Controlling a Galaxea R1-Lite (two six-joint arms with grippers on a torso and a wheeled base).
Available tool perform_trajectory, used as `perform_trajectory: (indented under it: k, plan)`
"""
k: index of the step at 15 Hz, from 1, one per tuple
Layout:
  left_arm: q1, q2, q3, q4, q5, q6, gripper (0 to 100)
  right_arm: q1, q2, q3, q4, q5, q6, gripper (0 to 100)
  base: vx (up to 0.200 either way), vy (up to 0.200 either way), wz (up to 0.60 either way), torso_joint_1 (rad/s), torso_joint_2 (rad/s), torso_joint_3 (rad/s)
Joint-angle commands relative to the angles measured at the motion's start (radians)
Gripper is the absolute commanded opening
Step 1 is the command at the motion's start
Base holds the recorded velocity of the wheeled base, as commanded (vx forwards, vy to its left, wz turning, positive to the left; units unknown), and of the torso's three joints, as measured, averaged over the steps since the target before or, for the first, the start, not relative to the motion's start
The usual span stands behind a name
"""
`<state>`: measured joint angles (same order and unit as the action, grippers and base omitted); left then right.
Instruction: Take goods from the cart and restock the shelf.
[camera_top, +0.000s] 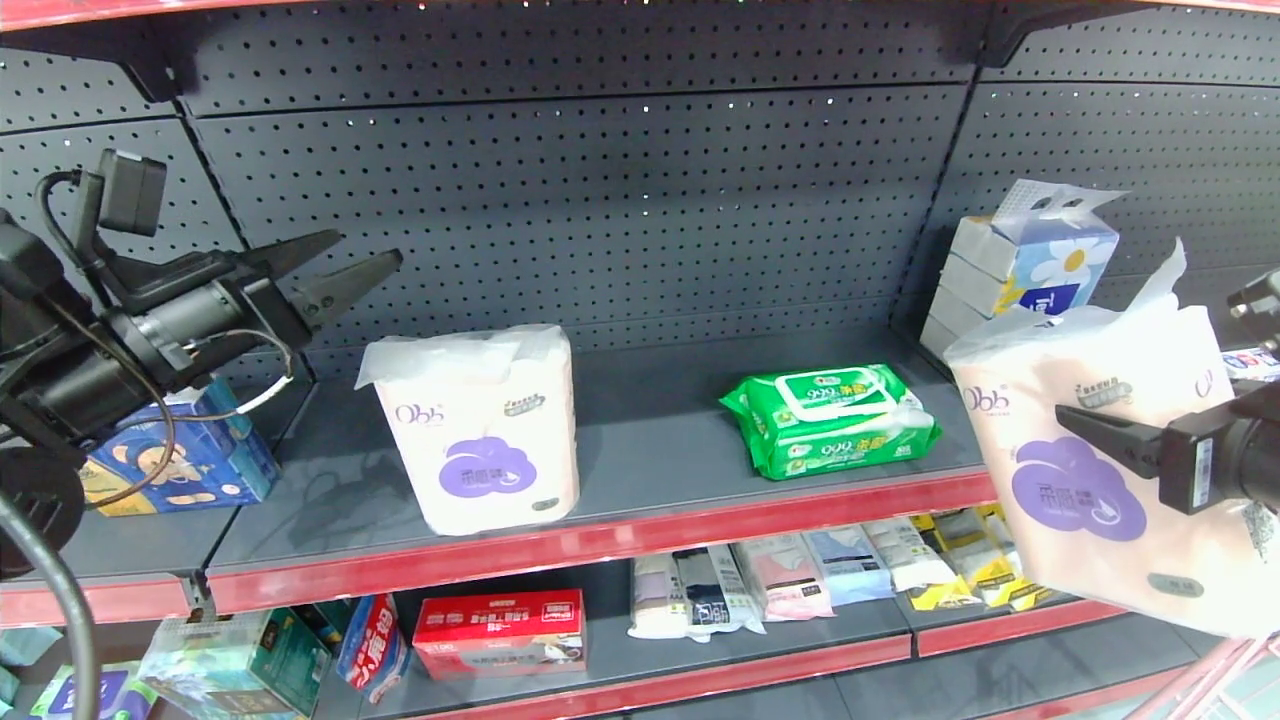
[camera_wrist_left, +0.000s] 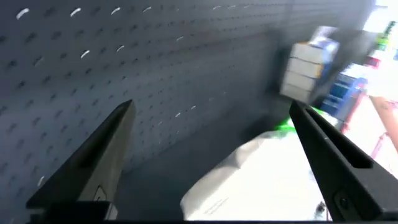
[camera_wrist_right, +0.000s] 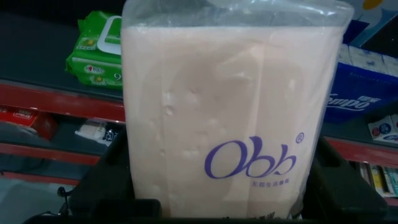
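Pale pink plastic-wrapped tissue pack w/ a purple cloud logo (camera_top: 1060, 540) is up in the air at the R end of the dark grey metal shelf w/ a red front lip (camera_top: 650, 440), in front of it and not resting on it. Right gripper (camera_top: 1120, 445) has it clamped side to side, black fingers (camera_wrist_right: 102, 180) pressed against both flanks. A second pink pack of the same kind (camera_top: 480, 430) stands upright on the shelf near the front edge, left of centre. Left gripper (camera_top: 368, 247) hangs above and to the left of that pack, jaws spread wide, nothing btw them. Green wet-wipes pouch (camera_top: 830, 420) lies flat right of centre. Blue-and-white tissue box stack (camera_top: 1030, 265) sits at the back R corner. Blue carton (camera_top: 190, 460) is in the next bay left. Lower tier: red box (camera_top: 500, 620) and a row of flat pastel packets (camera_top: 780, 585).
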<state>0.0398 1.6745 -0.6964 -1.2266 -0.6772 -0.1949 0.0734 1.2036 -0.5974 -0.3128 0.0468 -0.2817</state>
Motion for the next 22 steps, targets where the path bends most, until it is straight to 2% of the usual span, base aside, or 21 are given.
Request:
perform_trajectory:
  k: [1,3,4,6,9,10,12,14,15,17,18,22]
  plan:
    - [0.0,-0.068,0.021,0.053,0.008,0.005,100,0.0,0.002,-0.002,0.0,0.001,0.001,0,0.0,0.0,0.0,0.0,0.0,0.0]
    - [0.0,-0.134,0.024,0.168,0.011,0.006,100,0.0,0.002,-0.002,0.0,0.002,0.001,0,0.0,0.0,0.0,0.0,0.0,0.0]
    - [0.0,-0.206,0.021,0.303,0.019,0.006,100,0.0,0.002,-0.002,0.0,0.002,0.001,0,0.0,0.0,0.0,0.0,0.0,0.0]
    - [0.002,-0.302,0.014,0.496,0.061,0.014,100,0.0,0.002,-0.002,0.0,0.004,0.003,0,0.0,0.0,0.0,0.0,0.0,0.0]
    - [0.0,-0.438,0.015,0.748,0.182,0.118,100,0.002,0.002,-0.005,0.0,0.004,0.019,0,0.0,0.0,0.0,0.0,0.0,0.0]
    - [-0.003,-0.49,0.011,0.828,0.192,0.127,100,0.002,0.002,-0.01,0.0,0.004,0.027,0,0.0,0.0,0.0,0.0,0.0,0.0]
    - [-0.003,-0.579,0.028,0.923,0.222,0.13,100,0.002,-0.001,-0.012,0.0,0.004,0.032,0,0.0,0.0,0.0,0.0,0.0,0.0]
    - [-0.003,-0.662,0.063,0.961,0.242,0.141,100,0.008,-0.009,-0.007,0.0,0.007,0.039,0,0.0,0.0,0.0,0.0,0.0,0.0]
    - [-0.003,-0.711,0.087,0.975,0.242,0.161,100,0.008,-0.015,-0.001,0.0,0.007,0.044,0,0.0,0.0,0.0,0.0,0.0,0.0]
    - [-0.003,-0.822,0.163,1.043,0.242,0.249,100,0.019,-0.041,-0.001,0.001,0.005,0.049,0,0.0,0.0,0.0,0.0,0.0,0.0]
    - [-0.003,-0.861,0.179,1.067,0.242,0.265,100,0.022,-0.05,-0.007,0.001,0.007,0.047,0,0.0,0.0,0.0,0.0,0.0,0.0]
    - [-0.003,-1.098,0.184,1.326,0.249,0.275,100,0.06,-0.127,-0.012,0.003,0.005,0.003,0,0.0,0.0,0.0,0.0,0.0,0.0]
